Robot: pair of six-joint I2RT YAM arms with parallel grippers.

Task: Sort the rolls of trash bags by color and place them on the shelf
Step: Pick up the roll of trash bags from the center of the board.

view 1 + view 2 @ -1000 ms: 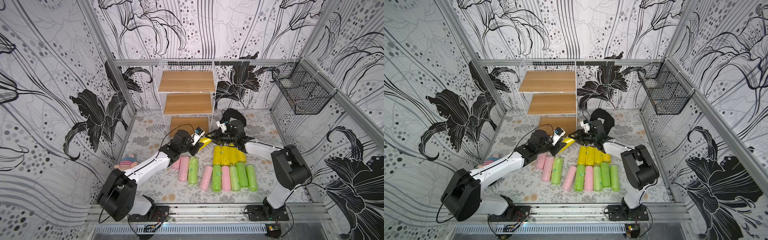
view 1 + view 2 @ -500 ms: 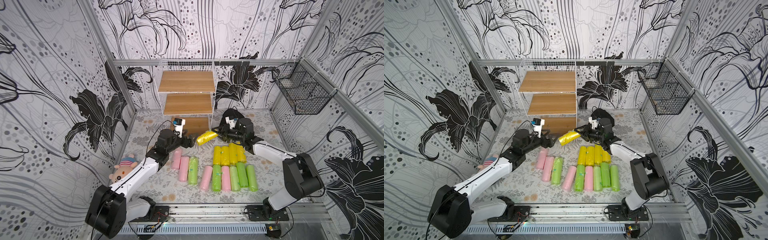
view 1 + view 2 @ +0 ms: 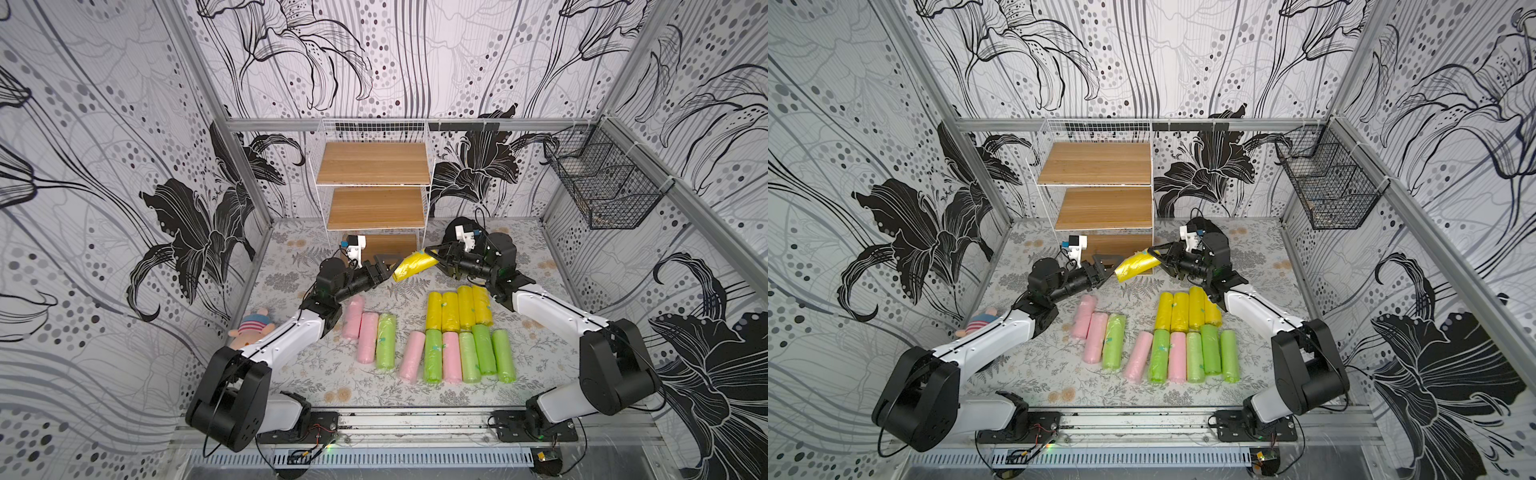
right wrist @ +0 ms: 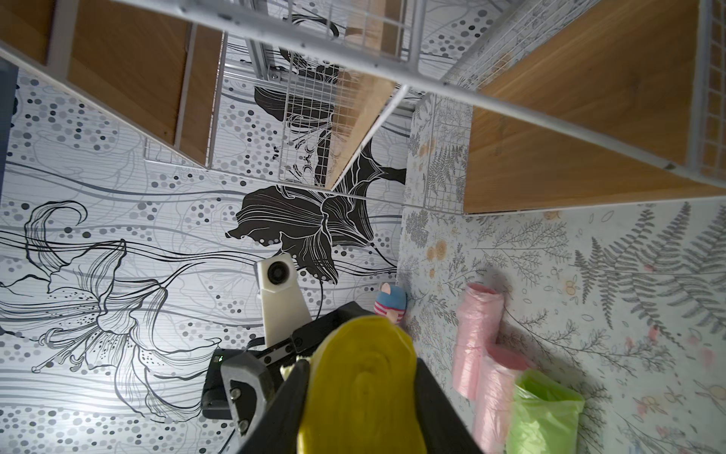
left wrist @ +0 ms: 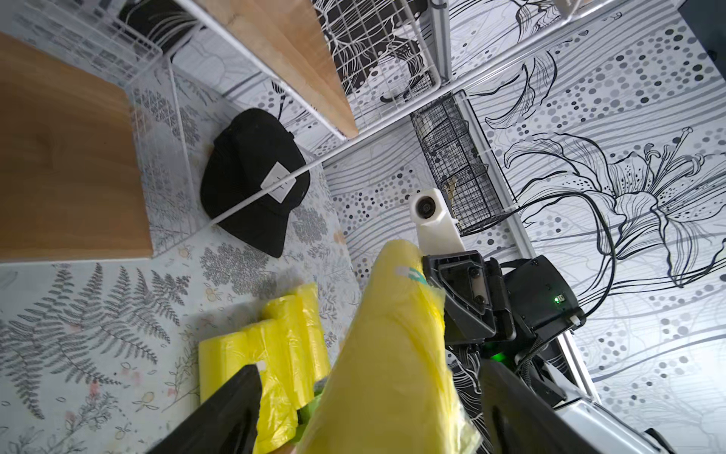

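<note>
**One-ended hold on a soft roll, just short of the shelf**

The held yellow roll [image 3: 415, 266] hangs tilted in the air in front of the shelf [image 3: 376, 164], before its lowest tier. The right end effector [image 3: 437, 261] is clamped on the roll's right end only. The left end effector [image 3: 388, 269] stands wide open, its jaws either side of the left end and pinching nothing.

The roll is soft, glossy plastic held at one end, so it may sag or slip out and land on the counter. Loose film at its free end could catch on an open jaw as the arms part. The two end effectors are very near each other, so a careless move by either risks a knock. Carried crosswise, the roll could also snag a white wire post at the shelf's opening.

The counter [image 3: 291, 266] wears a pale fern-and-flower print. Four yellow rolls [image 3: 457, 309] lie side by side right of centre, with pink rolls [image 3: 360, 328] and green rolls [image 3: 484, 353] mixed nearer. The boards in view are bare. A black cap [image 5: 251, 177] lies right of the shelf, a plush toy [image 3: 251, 328] sits by the left wall, and a black wire basket [image 3: 602, 187] hangs on the right wall. The walls carry black-and-white lily wallpaper.
</note>
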